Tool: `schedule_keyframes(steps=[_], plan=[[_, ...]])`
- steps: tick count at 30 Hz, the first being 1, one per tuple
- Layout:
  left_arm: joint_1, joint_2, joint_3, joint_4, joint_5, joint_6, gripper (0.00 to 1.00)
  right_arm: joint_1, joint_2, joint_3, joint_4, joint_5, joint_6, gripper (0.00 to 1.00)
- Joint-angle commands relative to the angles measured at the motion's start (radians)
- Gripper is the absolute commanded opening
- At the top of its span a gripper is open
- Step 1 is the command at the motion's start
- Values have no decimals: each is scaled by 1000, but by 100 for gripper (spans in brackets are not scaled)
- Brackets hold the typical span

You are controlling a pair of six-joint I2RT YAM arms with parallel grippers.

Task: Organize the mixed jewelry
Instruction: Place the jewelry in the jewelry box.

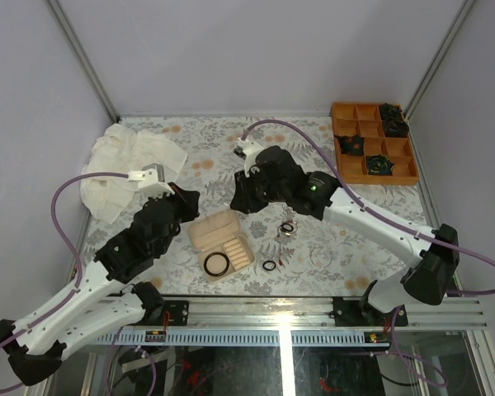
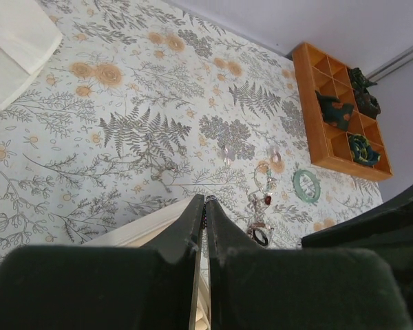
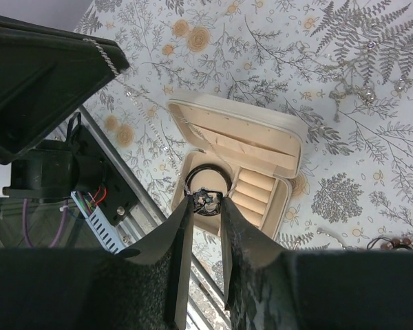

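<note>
My right gripper (image 3: 206, 203) is shut on a small dark pendant-like piece (image 3: 206, 200), held above the open beige jewelry box (image 3: 261, 158). A thin silvery chain (image 3: 107, 58) runs from that piece up to my left gripper (image 2: 206, 201). The left gripper is shut, with a tiny beaded bit of the chain between its tips. A black bangle (image 1: 216, 264) lies in the box. On the table lie a loose black ring (image 1: 269, 266), a cluster of small pieces (image 1: 287, 227), a red earring (image 2: 267, 200) and a teal bracelet (image 2: 306, 185). In the top view, both grippers (image 1: 191, 200) (image 1: 241, 198) hover just behind the box.
An orange compartment tray (image 1: 344, 108) with dark rosette items stands at the back right. A crumpled white cloth (image 1: 128, 165) lies at the back left. The table's metal front rail (image 1: 280, 312) runs close in front of the box.
</note>
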Motion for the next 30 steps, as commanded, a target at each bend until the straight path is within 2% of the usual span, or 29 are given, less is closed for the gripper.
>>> schedule_keyframes(steps=[1, 13, 24, 30], plan=[[3, -33, -22, 2, -54, -31, 0, -13, 31, 13, 54, -49, -16, 17], [4, -13, -199, 74, -10, -136, 0, -68, 114, -34, 133, -50, -42, 17], [4, 60, -239, 94, -34, -131, 0, -115, 272, 31, 161, -100, -47, 16], [3, 42, -301, 112, -20, -163, 0, -117, 310, 47, 162, -108, -51, 16]])
